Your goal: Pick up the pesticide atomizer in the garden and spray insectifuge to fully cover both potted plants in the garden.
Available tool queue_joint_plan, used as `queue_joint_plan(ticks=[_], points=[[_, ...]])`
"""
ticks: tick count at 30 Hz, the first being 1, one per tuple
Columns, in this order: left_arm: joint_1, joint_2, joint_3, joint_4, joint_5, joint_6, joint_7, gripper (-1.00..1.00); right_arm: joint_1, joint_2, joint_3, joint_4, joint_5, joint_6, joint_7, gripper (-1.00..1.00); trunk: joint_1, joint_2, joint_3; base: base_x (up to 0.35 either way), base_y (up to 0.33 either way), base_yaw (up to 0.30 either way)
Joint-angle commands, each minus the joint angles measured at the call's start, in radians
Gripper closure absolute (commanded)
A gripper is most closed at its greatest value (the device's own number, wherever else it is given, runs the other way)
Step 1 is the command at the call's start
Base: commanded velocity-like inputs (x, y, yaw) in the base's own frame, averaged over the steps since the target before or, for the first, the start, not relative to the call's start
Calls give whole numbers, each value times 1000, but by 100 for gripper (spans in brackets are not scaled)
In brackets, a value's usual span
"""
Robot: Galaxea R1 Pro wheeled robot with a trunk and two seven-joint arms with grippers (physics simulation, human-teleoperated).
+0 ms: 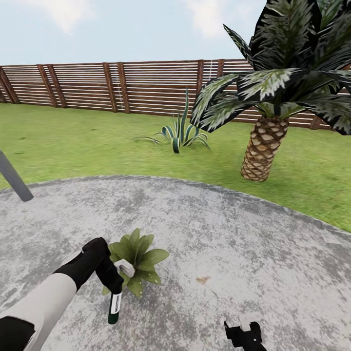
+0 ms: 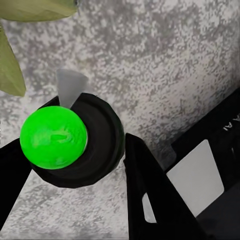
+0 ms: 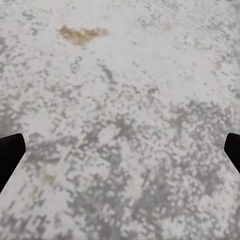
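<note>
My left gripper (image 1: 113, 288) is shut on the pesticide atomizer (image 1: 114, 308), a slim dark green bottle with a whitish band, hanging upright just above the paved patio (image 1: 209, 229). It is held right beside a potted plant (image 1: 139, 257), a low rosette of broad green leaves, on its near left side. In the left wrist view the atomizer (image 2: 97, 142) is seen end-on between the black fingers (image 2: 150, 190), with a bright green round part on it and leaves (image 2: 10, 67) close by. My right gripper (image 1: 243, 334) hovers open over bare paving, its fingertips (image 3: 10, 152) wide apart.
A palm-like plant (image 1: 265, 146) with a scaly trunk and a spiky unpotted plant (image 1: 180, 132) stand on the lawn beyond the patio. A brown slat fence (image 1: 122, 87) closes the back. A grey pole (image 1: 14, 179) leans at the left. A small brown stain (image 1: 202, 280) marks the paving.
</note>
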Motion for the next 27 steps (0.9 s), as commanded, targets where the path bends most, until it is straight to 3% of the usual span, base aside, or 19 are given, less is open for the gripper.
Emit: queue_joint_plan(ticks=[1, 5, 9, 11, 18, 27], points=[[0, 3, -3, -1, -6, 8, -9, 100, 0, 0, 8, 1, -4, -2, -5, -100, 0, 0, -1, 0, 0, 0], [1, 5, -5, 10, -12, 8, -10, 100, 0, 0, 8, 0, -4, -2, -5, -100, 0, 0, -1, 5, 0, 0], [4, 2, -2, 13, -75, 13, -11, 100, 0, 1, 9, 0, -4, -2, -6, -100, 0, 0, -1, 191, 0, 0], [4, -1, -1, 13, -85, 17, -12, 100, 0, 1, 9, 0, -4, -2, -6, -100, 0, 0, -1, 306, 0, 0], [9, -10, -3, 13, -92, 20, -13, 100, 0, 1, 9, 1, -4, -2, -6, -100, 0, 0, -1, 171, 0, 0], [18, 6, -3, 21, -92, 19, -13, 100, 0, 1, 9, 1, -4, -2, -6, -100, 0, 0, -1, 3, 0, 0]])
